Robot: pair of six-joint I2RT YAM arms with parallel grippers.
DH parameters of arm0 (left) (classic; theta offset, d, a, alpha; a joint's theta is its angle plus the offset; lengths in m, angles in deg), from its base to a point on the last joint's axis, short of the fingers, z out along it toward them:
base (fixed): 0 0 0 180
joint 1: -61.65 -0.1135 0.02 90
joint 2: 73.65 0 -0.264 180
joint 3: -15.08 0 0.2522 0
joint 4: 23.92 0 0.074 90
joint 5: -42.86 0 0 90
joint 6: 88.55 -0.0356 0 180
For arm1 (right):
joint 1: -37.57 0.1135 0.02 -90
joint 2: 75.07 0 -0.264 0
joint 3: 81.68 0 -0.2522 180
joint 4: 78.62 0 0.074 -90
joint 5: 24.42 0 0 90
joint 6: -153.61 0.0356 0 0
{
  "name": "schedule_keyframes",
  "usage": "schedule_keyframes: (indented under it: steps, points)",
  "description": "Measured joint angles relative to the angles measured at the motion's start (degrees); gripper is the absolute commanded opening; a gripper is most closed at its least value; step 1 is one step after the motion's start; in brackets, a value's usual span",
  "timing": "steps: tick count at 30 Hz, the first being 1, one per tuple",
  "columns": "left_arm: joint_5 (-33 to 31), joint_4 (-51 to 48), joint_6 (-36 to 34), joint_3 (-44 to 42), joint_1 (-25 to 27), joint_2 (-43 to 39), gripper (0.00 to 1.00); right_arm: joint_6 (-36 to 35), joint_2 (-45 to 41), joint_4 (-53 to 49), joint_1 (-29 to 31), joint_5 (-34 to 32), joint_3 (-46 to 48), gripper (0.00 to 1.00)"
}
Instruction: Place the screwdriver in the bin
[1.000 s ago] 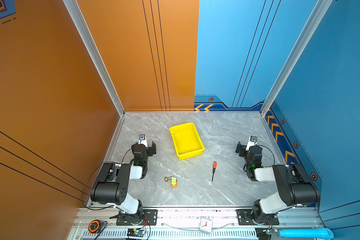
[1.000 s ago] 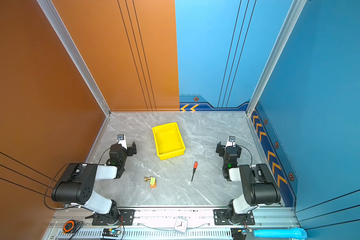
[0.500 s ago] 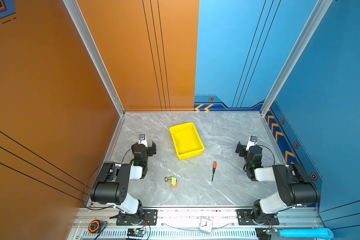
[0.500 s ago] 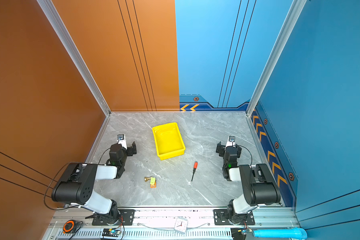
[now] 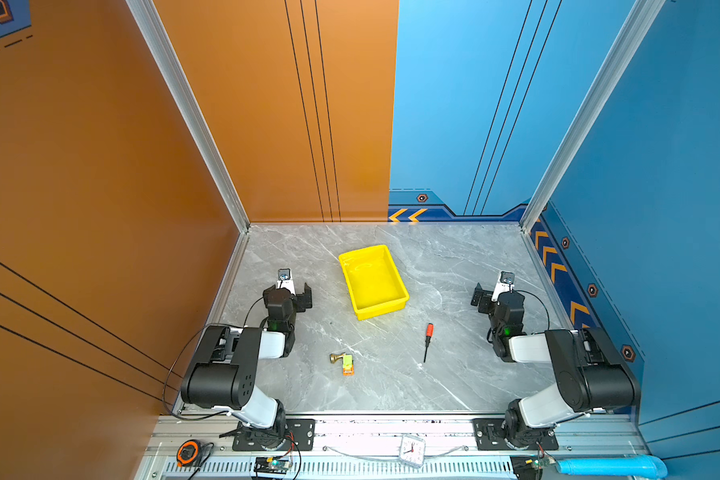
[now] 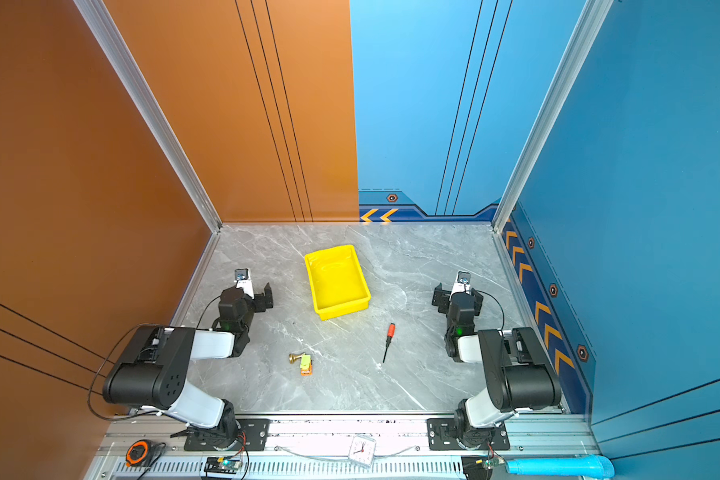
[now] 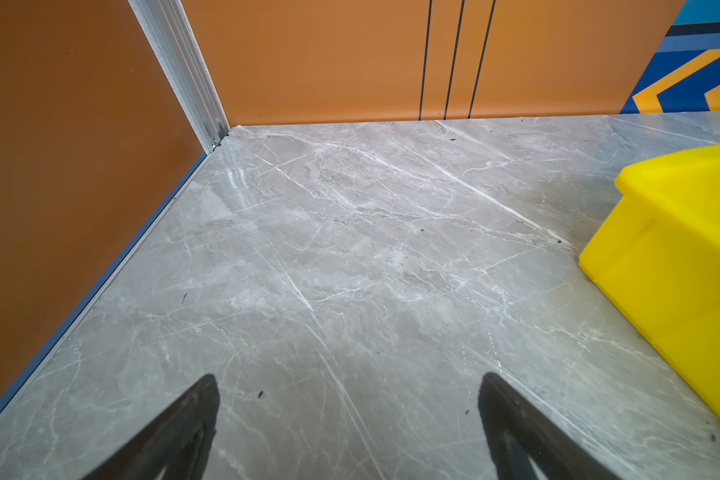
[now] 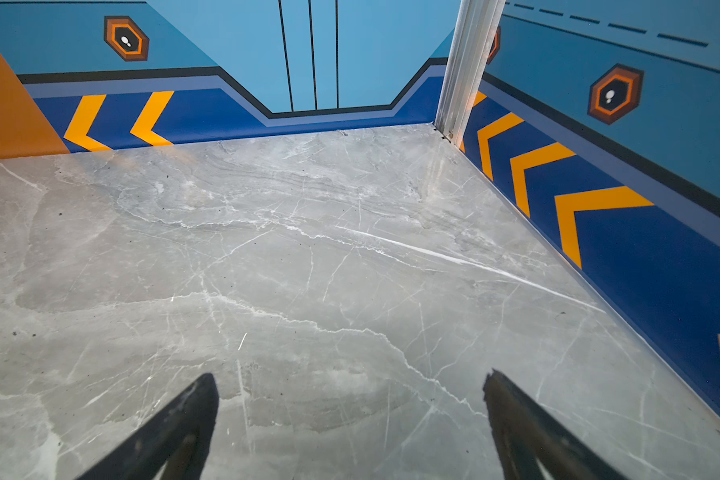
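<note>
Both top views: screwdriver (image 5: 427, 341) lies on table (image 5: 458, 374) near bin (image 5: 373, 280), outside it; bin empty.
Left wrist: left gripper (image 7: 348, 377) jaws apart, nothing held.
Right wrist: right gripper (image 8: 350, 374) jaws apart, empty; task judged not begun; grasp and placing remain.

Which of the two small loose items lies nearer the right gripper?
The screwdriver, red-handled with a thin black shaft; the green-and-orange block lies further left.

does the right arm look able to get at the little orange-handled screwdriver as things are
Probably yes. The slim orange-red-handled screwdriver lies on the grey marble table, nothing between it and the open right tool, though that tool faces away from it.
</note>
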Motion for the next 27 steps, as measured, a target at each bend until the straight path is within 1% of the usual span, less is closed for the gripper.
schedule_keyframes:
  steps: [4, 7, 9, 12, 15, 16, 19, 21, 23, 27]
  points:
    - [0.0, -0.3, 0.0, -0.3, 0.0, -0.6, 0.98, 0.4, -0.6, 1.0, 0.2, -2.3, 1.0, 1.00]
    - [0.0, -4.0, 0.0, -0.7, -0.1, -4.8, 0.98, 0.4, -3.0, 4.3, 0.6, -3.7, 4.9, 1.00]
    - [0.1, -7.7, 0.2, -0.2, -0.1, -8.5, 0.98, 0.4, -7.0, 4.0, 1.3, -5.4, 7.4, 1.00]
    - [0.3, -13.7, 0.2, 1.0, 0.1, -13.3, 0.98, 1.2, -16.5, -1.5, 2.0, -7.2, 7.5, 1.00]
    - [-0.1, -20.5, 1.3, 1.7, 0.9, -18.0, 0.98, 3.8, -25.9, -11.3, 2.7, -8.9, 4.4, 1.00]
    - [-0.6, -23.5, 2.2, 2.0, 1.4, -20.0, 0.98, 5.4, -28.7, -16.1, 2.7, -9.3, 2.4, 1.00]
    - [-1.9, -34.4, 7.1, 4.4, 3.3, -25.9, 0.98, 11.6, -34.7, -30.8, 2.6, -10.3, -3.8, 1.00]
    - [-2.0, -40.3, 10.6, 6.5, 4.6, -29.6, 0.98, 16.0, -37.0, -38.9, 2.2, -10.0, -6.7, 1.00]
    - [-1.9, -45.7, 14.4, 8.6, 6.0, -32.8, 0.98, 19.9, -38.2, -46.7, 1.5, -8.2, -8.7, 1.00]
    - [-1.3, -54.7, 21.4, 11.2, 8.7, -35.9, 0.98, 25.5, -37.4, -59.8, 1.7, -3.0, -10.8, 1.00]
